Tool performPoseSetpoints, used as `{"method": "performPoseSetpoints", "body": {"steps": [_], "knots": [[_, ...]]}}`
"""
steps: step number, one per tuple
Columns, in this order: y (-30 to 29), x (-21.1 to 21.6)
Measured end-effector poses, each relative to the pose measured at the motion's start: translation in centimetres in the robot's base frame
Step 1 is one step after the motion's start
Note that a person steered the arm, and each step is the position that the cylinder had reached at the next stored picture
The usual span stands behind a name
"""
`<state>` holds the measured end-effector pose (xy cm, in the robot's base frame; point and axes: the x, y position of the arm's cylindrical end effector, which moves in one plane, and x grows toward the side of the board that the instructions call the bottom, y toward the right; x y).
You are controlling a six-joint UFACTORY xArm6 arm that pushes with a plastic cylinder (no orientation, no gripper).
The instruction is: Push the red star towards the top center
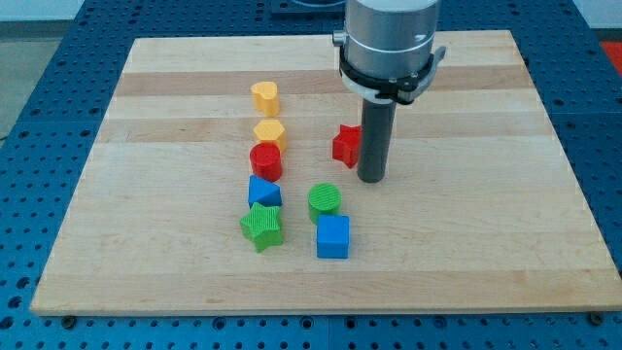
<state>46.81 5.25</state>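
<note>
Beside ridged red star point(345, 144), my tip point(370, 179).

I have a single view, set in front of the surface point(544, 243) and raised, looking down at a slant toward its far edge. It sits close enough that the whole wooden board fills the frame, with blue perforated bench point(39, 58) showing around it.

The rod point(372, 136) covers the red star's point(344, 144) right-hand points, the arm's grey housing point(389, 39) runs off the view's top, and the green star point(261, 226) overlaps the blue block's point(263, 192) lower edge.
</note>
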Motion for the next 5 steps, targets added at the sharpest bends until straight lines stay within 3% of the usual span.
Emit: {"method": "performPoseSetpoints", "body": {"steps": [1,3,5], "knots": [[-2.3,0.0],[-2.3,-5.9],[-1.3,-9.0]]}}
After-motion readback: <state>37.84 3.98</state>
